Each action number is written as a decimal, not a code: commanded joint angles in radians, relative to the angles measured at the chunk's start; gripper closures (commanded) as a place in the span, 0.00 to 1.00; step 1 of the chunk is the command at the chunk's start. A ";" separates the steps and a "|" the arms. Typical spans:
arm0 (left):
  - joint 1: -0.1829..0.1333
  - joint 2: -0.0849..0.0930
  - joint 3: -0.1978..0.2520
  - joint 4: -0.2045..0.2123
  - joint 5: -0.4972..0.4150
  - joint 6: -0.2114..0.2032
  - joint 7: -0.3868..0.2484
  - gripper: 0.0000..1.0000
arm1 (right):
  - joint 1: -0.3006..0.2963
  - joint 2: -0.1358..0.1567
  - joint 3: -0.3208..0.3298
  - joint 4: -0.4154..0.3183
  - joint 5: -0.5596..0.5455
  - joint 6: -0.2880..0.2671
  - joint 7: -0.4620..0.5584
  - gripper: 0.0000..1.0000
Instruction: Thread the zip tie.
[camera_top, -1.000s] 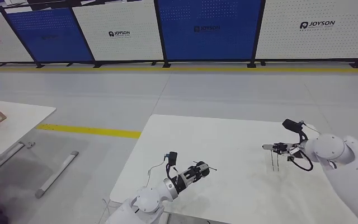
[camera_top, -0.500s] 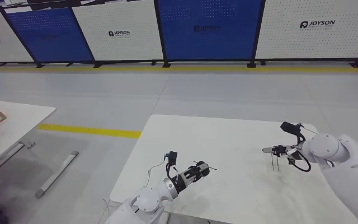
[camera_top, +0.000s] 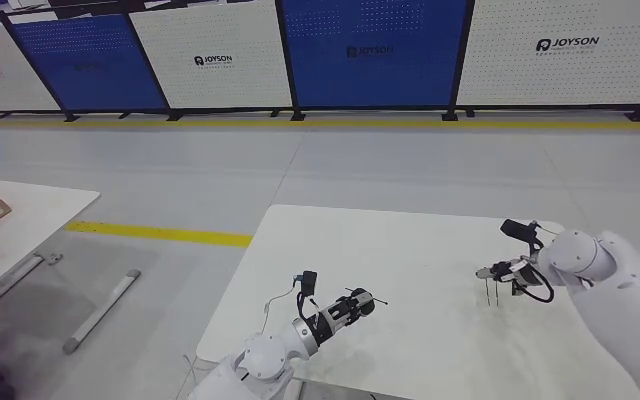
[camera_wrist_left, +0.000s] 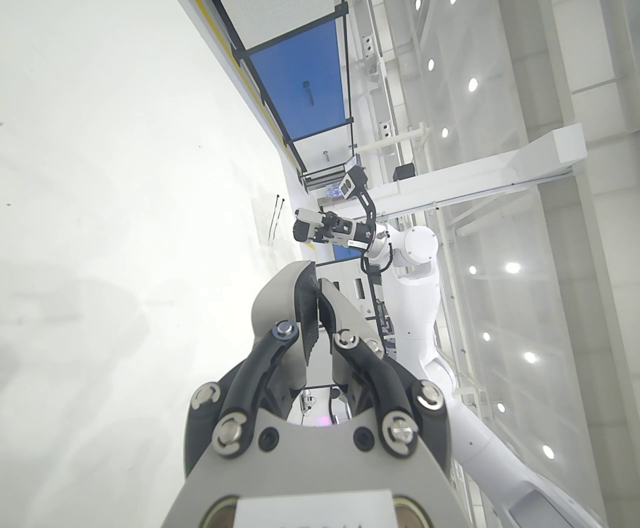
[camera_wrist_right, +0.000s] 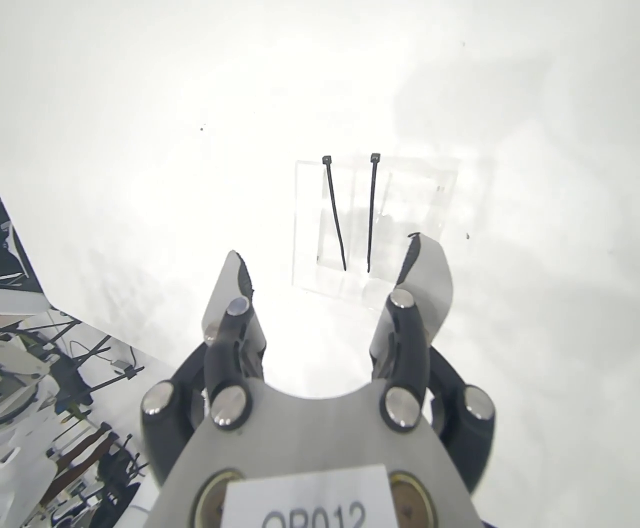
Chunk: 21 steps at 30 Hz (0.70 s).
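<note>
Desk (camera_top: 400, 260): white, bare surface over most of its area.

Right gripper (camera_wrist_right: 325, 247): jaws spread wide, holding nothing. It sits over the desk's right side, near the right edge in the top view (camera_top: 487, 271). The near edge of a clear plate (camera_wrist_right: 425, 190) falls between the jaw tips in the right wrist view. The left wrist view shows it farther off (camera_wrist_left: 300, 227), apparently clear of the desk surface, though the gap is hard to judge from that angle.

Clear plate: transparent, rectangular, lying flat on the desk. Its edges are faint.

Zip ties on the desk: two, both black and thin, lying flat on the clear plate, neither gripped.
- First zip tie (camera_wrist_right: 335, 212): square head at the end far from the right gripper, tail pointing back towards the jaws.
- Second zip tie (camera_wrist_right: 372, 212): same orientation, just beside the first and not touching it. The two tails lie closer together than the two heads.
- Both tails are free; neither is fed through a head.
- In the top view the pair shows as two short dark lines (camera_top: 491, 291) directly by the right gripper.

Left gripper (camera_wrist_left: 314, 280): jaws pressed together, the black pads meeting at the tips, a thin black zip tie held between them. It is at the near left part of the desk (camera_top: 366, 297), well apart from the other zip ties and the right gripper.
</note>
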 joint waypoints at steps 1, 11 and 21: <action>0.000 0.000 0.000 0.000 0.000 0.000 0.000 1.00 | 0.008 -0.005 -0.007 0.014 -0.005 0.011 0.002 0.51; 0.000 0.000 0.000 0.000 0.000 0.000 0.000 1.00 | 0.049 -0.040 -0.046 0.109 -0.009 0.040 0.001 0.55; 0.000 0.000 0.000 0.000 0.000 0.000 0.000 1.00 | 0.090 -0.078 -0.079 0.199 -0.006 0.055 -0.003 0.61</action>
